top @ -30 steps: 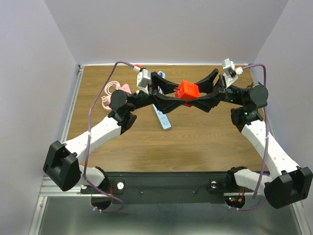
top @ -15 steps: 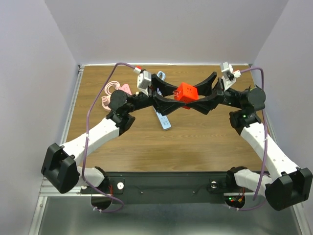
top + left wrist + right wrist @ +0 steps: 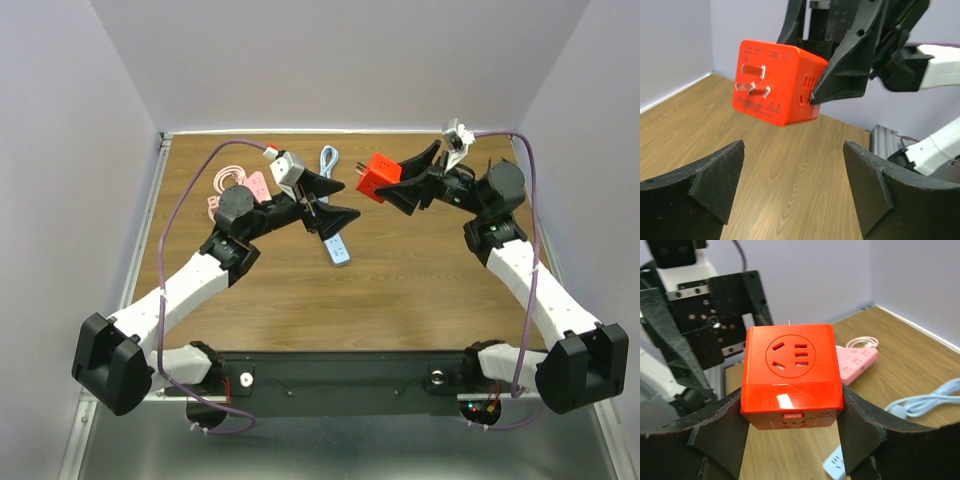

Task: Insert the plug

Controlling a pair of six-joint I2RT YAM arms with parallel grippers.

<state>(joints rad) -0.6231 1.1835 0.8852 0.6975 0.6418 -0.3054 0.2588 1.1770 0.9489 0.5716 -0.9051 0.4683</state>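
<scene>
Bright red cube plug (image 3: pixel 378 176) tight in R end effector (image 3: pixel 393 184), 12 o'clock above wood counter (image 3: pixel 420 275); L end effector (image 3: pixel 347 197) wide open, empty.

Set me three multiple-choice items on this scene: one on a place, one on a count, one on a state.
1. Where is the plug? A in a socket; B on the floor; C held in the air by the right gripper.
2. How many power strips lie on the table? A one; B two; C four.
3. The left gripper is: A open and empty; B shut on the plug; C shut on a cable.
1 C: it sits clamped, clear of the wood. 2 B: one light blue strip, one pink strip. 3 A: jaws wide apart, nothing between.
</scene>
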